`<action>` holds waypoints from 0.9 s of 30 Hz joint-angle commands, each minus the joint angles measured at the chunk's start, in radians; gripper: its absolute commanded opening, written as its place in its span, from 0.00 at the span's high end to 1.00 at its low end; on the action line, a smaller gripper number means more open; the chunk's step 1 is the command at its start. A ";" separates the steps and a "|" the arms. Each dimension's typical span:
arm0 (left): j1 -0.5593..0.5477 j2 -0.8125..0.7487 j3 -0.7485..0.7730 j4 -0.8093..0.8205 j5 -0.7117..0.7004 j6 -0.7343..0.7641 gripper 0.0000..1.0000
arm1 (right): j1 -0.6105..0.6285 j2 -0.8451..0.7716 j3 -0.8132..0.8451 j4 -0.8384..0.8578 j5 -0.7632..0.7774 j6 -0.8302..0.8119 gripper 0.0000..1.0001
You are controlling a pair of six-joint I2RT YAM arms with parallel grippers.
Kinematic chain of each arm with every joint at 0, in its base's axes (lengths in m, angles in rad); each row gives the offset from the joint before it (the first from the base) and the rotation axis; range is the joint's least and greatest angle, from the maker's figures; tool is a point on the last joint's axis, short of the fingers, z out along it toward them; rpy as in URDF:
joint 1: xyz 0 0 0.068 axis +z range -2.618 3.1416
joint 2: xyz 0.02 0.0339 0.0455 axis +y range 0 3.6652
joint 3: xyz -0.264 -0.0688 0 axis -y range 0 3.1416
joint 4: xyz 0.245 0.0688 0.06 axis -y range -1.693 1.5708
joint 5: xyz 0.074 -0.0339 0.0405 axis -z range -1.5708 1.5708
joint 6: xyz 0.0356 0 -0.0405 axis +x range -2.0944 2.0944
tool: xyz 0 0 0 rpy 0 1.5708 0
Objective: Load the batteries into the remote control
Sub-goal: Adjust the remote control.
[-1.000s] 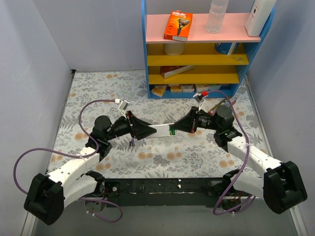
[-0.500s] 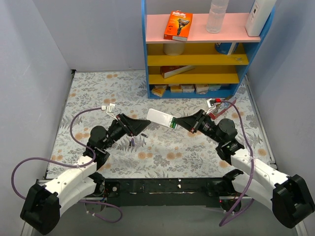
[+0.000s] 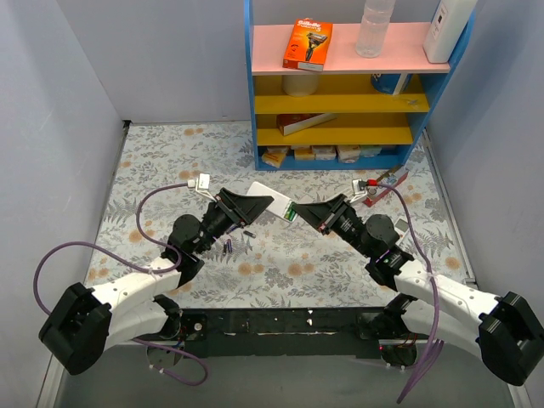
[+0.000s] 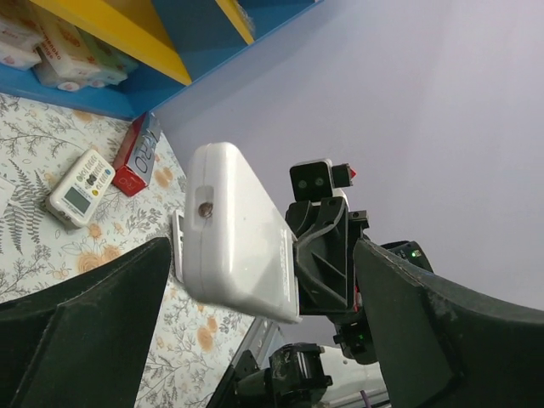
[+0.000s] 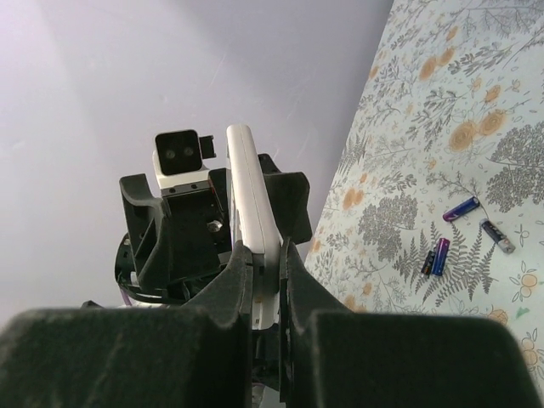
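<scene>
The remote control (image 3: pixel 270 202) sits between left pincer (image 3: pixel 257 206) and right pincer (image 3: pixel 299 212) — batteries (image 3: pixel 228 246) on the table (image 3: pixel 170 153) before it, shelf (image 3: pixel 340 104) behind.

Left gripper (image 3: pixel 253 212) jaws spread wide — right gripper (image 3: pixel 301 211) jaws pinched tight.

Four batteries (image 5: pixel 461 208) lie on the tabletop (image 3: pixel 170 153) in front of the one blue shelf unit (image 3: pixel 249 85). There are two remotes: one slim white remote control (image 3: pixel 270 201) and one smaller rounded remote (image 4: pixel 81 187), which sits beside one red box (image 4: pixel 140 153). The shelf unit's top carries one orange box (image 3: pixel 307 44) and one clear bottle (image 3: pixel 374 30).
</scene>
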 commanded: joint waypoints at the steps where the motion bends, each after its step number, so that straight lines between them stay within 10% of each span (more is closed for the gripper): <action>1: -0.031 0.041 0.024 0.113 -0.060 0.005 0.15 | 0.046 0.016 0.032 0.091 0.094 0.028 0.99; 11: -0.033 0.023 0.035 0.064 -0.134 0.045 0.78 | 0.075 0.039 0.030 0.034 0.098 0.036 0.98; 15: -0.034 -0.012 0.011 0.005 -0.207 0.061 0.98 | 0.057 0.039 0.049 -0.072 0.071 -0.013 0.61; 27: -0.004 -0.261 -0.025 -0.544 -0.366 0.130 1.00 | -0.052 0.335 0.613 -0.919 0.057 -0.744 0.39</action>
